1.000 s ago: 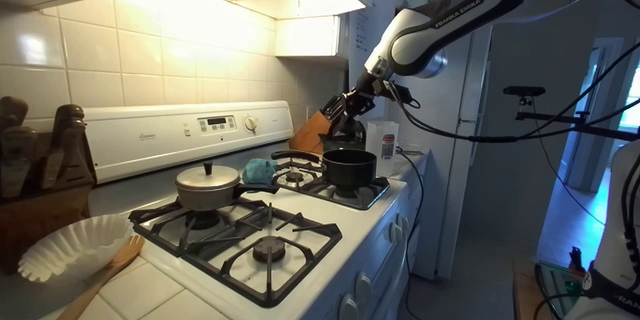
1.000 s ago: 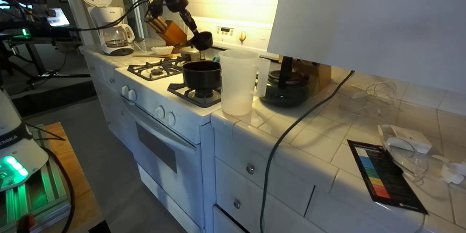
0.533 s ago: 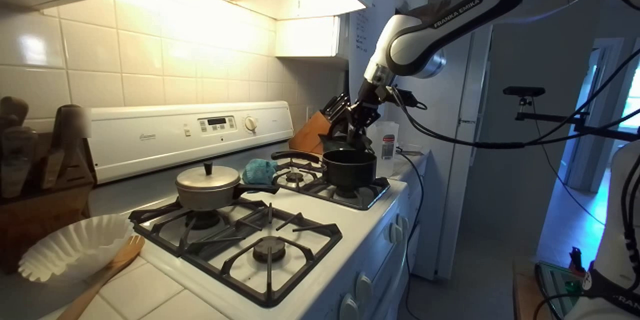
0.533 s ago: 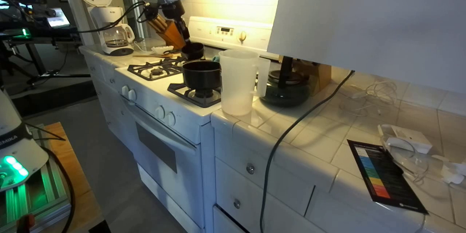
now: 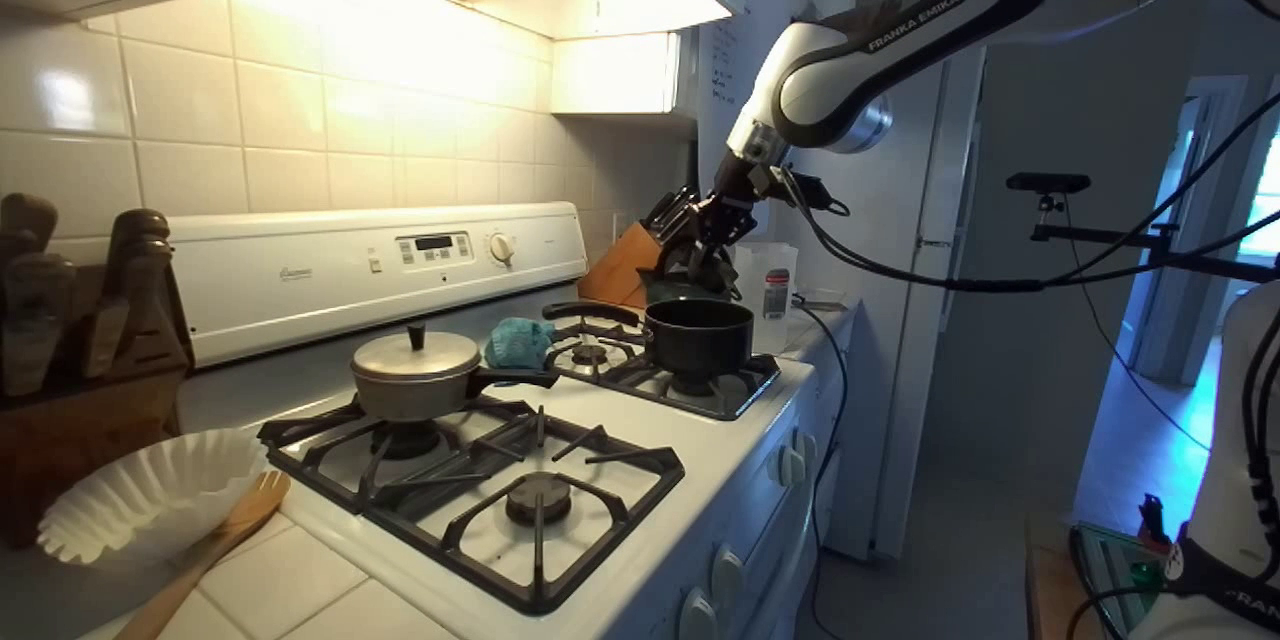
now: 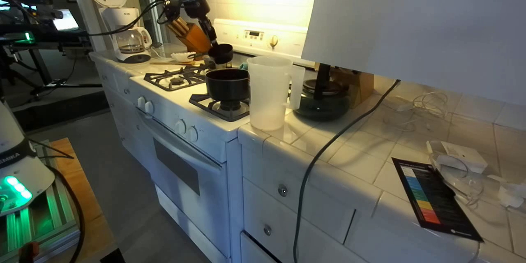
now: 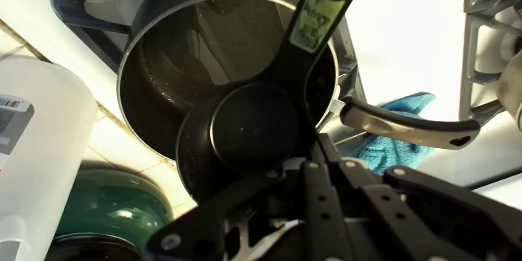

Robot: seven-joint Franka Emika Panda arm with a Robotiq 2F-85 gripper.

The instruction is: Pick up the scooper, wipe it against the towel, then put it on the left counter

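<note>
Above a white stove (image 5: pixel 690 435), a black scooper (image 6: pixel 220 54) hangs open side up from a robot's tool (image 7: pixel 323 147). The tool is pressed together, pinching what looks like the scooper's side wall. Seen from the wrist, the scooper covers part of the mouth of a larger black pot (image 5: pixel 698 342) standing on the stove; whether anything is inside the scooper cannot be told. A lumpy teal towel (image 5: pixel 518 343) lies apart from it on the stove top, between a lidded silver saucepan (image 5: pixel 412 392) and a rear burner (image 5: pixel 588 355).

The pick-up looks done, and with scooper and towel apart no wiping is under way; the step in hand is probably the passage from one to the other. Next, the move would call for height enough to clear the pot's rim and the long pot handle (image 7: pixel 408 126), which in the wrist view crosses part of the towel. Then a gentle lowering should bring the scooper's underside onto the towel, kept level in case it drips; setting it down comes only after the wipe
</note>
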